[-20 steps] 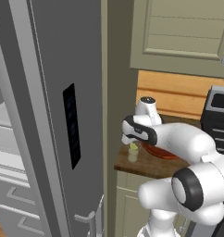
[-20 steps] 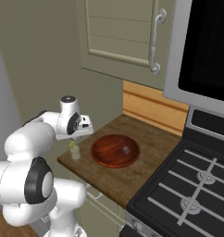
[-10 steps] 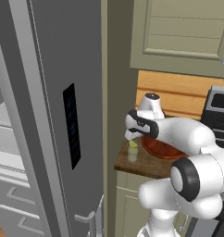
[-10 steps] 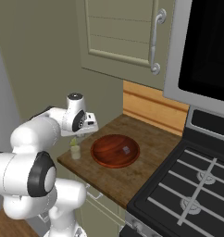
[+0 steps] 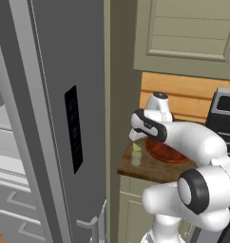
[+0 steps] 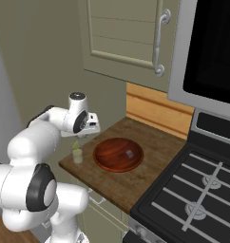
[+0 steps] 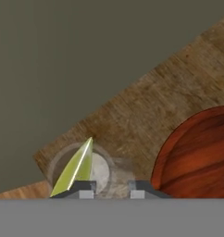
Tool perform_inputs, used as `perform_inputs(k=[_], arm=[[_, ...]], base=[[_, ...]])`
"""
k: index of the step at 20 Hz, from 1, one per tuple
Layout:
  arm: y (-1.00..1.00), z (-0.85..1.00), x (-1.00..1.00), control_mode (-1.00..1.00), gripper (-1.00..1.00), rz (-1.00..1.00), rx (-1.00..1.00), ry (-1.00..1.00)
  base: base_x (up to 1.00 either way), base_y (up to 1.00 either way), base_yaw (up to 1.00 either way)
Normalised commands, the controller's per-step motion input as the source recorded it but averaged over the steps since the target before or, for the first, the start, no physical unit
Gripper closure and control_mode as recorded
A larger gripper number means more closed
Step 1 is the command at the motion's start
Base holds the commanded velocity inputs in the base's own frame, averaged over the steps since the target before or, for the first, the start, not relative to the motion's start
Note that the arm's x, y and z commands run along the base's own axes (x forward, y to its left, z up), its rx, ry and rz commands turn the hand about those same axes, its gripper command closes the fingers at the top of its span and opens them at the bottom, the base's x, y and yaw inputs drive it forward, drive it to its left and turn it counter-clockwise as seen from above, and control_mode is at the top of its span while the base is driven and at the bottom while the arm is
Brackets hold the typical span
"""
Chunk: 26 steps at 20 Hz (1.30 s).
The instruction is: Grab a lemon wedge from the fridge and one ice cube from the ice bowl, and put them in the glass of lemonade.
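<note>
The hand (image 7: 109,186) hangs directly above the glass of lemonade (image 7: 81,169), its two dark fingertips (image 7: 84,186) standing close together with nothing between them and the lemon wedge (image 7: 77,170) resting in the glass; the yellow-green sliver points away from the hand, over the glass's round rim and pale contents. In the left base view the hand (image 5: 136,138) sits at the end of the white arm, with the lemon wedge (image 5: 136,147) just under it and the glass of lemonade (image 5: 135,158) right below on the wooden surface (image 5: 150,170), near its front left corner. The ice bowl (image 5: 165,151), reddish-brown and shallow, rests on the same surface just beside the glass, partly behind the arm. From the right base view the ice bowl (image 6: 118,154) holds one small pale ice cube (image 6: 129,153), and the glass of lemonade (image 6: 77,155) stands apart from its left rim. The grey fridge (image 5: 55,118) rises at the left, its door with the dark panel (image 5: 73,128) swung open.
</note>
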Motion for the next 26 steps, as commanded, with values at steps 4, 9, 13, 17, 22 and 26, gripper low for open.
perform_inputs(k=[4,9,13,17,22,26], arm=[[0.17,0.00,-0.04,-1.00,1.00,0.01,0.00,0.00],[0.12,-0.02,0.00,-1.00,1.00,0.00,0.00,0.00],[0.00,0.00,0.00,-1.00,1.00,0.00,0.00,-0.01],[0.00,0.00,-0.09,-1.00,1.00,0.00,0.00,0.00],[0.00,0.00,-0.21,-1.00,1.00,0.00,0.00,0.00],[0.00,0.00,-0.03,-1.00,1.00,0.00,0.00,0.00]], base=[[0.00,0.00,0.00],[0.00,0.00,0.00],[0.00,0.00,0.00],[0.00,0.00,0.00],[0.00,0.00,0.00],[0.00,0.00,0.00]])
